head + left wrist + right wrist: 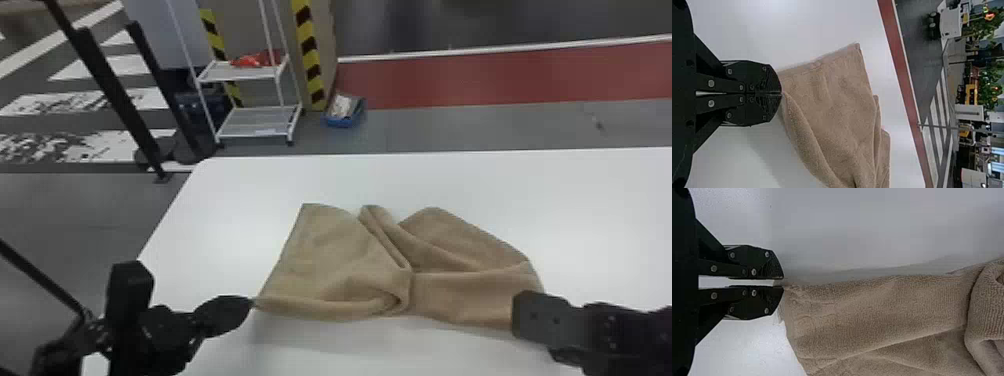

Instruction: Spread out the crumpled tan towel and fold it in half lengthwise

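Observation:
The tan towel (335, 255) lies bunched on the white table, its left part fairly flat and folds gathered around its middle. At its near left corner is my left gripper (251, 302); in the left wrist view that gripper (780, 93) is shut on the corner of the towel (840, 98). My right gripper (518, 316) is at the near right corner. The right wrist view has this gripper (781, 282) pinching a bit of the towel (883, 309) between its fingertips, a narrow gap showing farther back. A rolled fold crosses the near edge between both grippers.
The white table (260, 185) extends beyond the towel, with its left edge slanting past my left arm. Behind it on the floor stand a white shelf rack (255, 120) and a small blue bin (344, 120).

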